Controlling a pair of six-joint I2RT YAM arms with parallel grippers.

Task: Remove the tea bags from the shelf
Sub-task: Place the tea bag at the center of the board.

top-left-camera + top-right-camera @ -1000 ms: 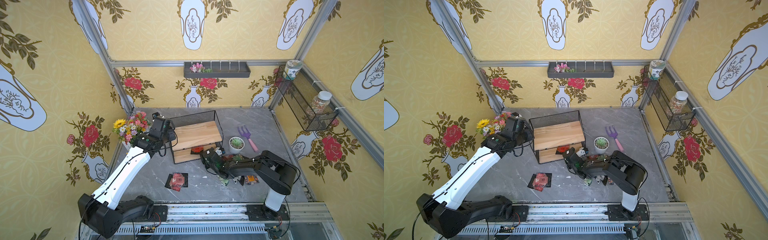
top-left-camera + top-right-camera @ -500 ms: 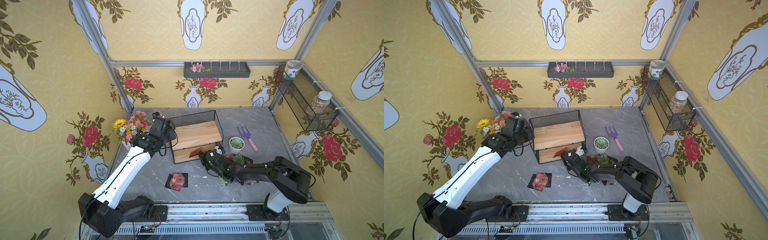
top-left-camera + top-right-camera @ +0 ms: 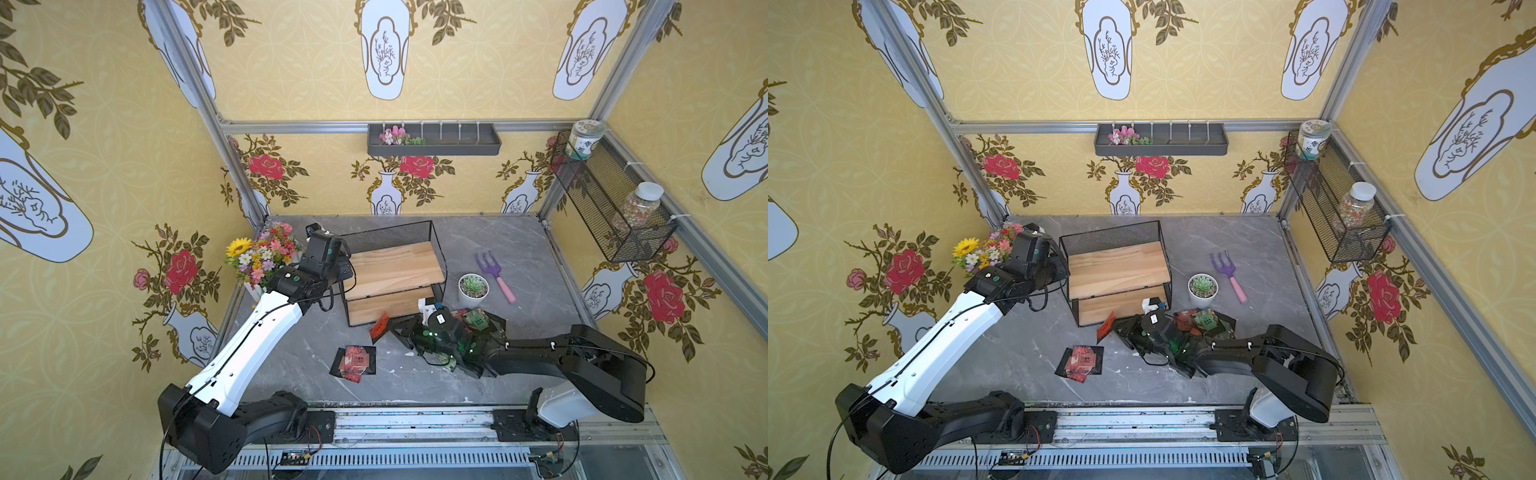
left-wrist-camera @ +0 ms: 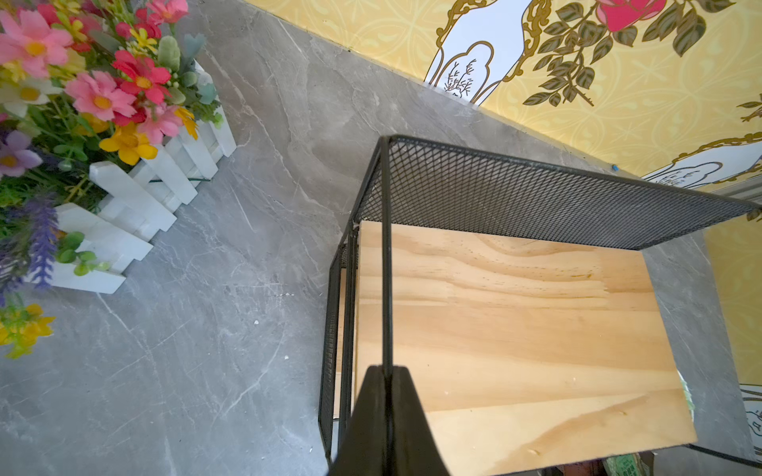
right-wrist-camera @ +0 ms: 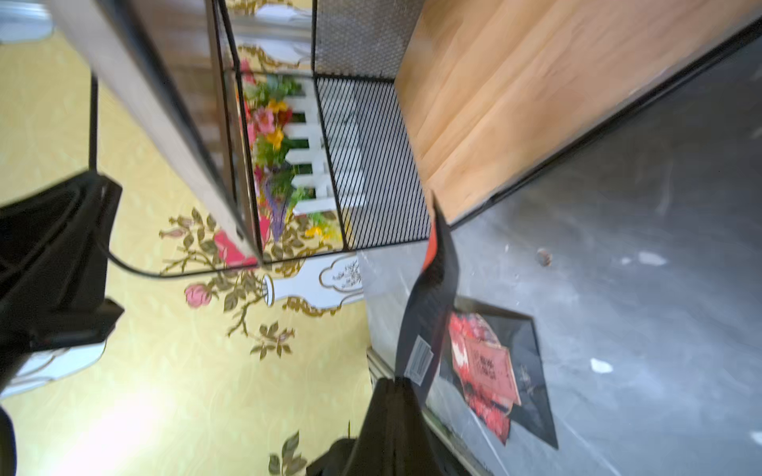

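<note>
— Where's the left arm (image 3: 257, 332)?

— At the shelf's (image 3: 395, 266) left end, jaws closed on its black wire frame.

— And further right?

— A red-topped stack of tea bags (image 3: 355, 360) lies on the worktop (image 3: 299, 365) before the shelf. The right arm's (image 3: 536, 353) jaws pinch a red sachet (image 3: 380, 325) by the lower board's front edge; a heap of others (image 3: 476, 319) sits beside the potted succulent (image 3: 473, 286).

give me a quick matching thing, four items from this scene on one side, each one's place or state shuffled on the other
1 left gripper
2 right gripper
3 succulent pot
4 purple fork

a shut on a red tea bag
b lying flat on the table
c shut on the shelf frame
d upright between shelf and fork

Pairs: 1-c, 2-a, 3-d, 4-b
</note>
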